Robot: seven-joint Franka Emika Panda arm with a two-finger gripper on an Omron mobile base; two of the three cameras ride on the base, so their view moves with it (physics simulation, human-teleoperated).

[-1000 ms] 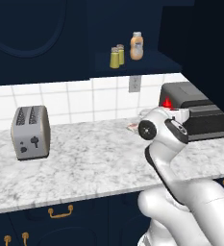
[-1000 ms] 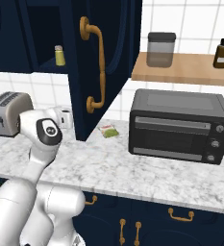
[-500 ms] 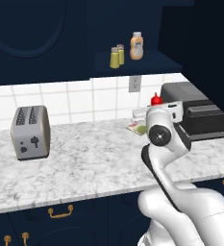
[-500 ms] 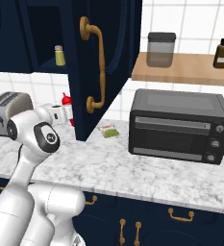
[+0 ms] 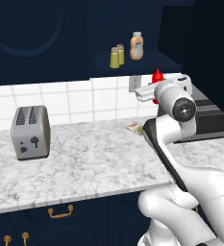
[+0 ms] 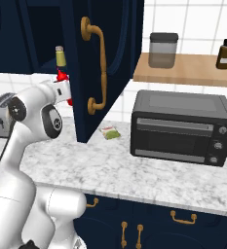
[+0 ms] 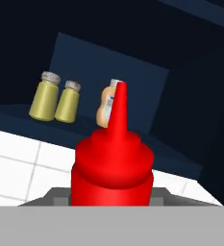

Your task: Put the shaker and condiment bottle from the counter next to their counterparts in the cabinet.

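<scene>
Here the raised arm's tool (image 5: 154, 93) grips the condiment bottle (image 7: 112, 168) below the cabinet (image 5: 132, 29) shelf.

The arm bends up at the elbow, wrist raised, and the gripper (image 5: 154, 91) clamps the red bottle (image 7: 113, 166).

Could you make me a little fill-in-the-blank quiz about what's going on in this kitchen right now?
1. The gripper carries a bottle whose colour is ____.
2. On the cabinet shelf stand ____ yellow shakers side by side.
3. The orange-tan bottle on the shelf stands to the ____ of the shakers in the left base view.
4. The silver appliance on the counter at the left is a ____.

Missing words: red; two; right; toaster
</scene>
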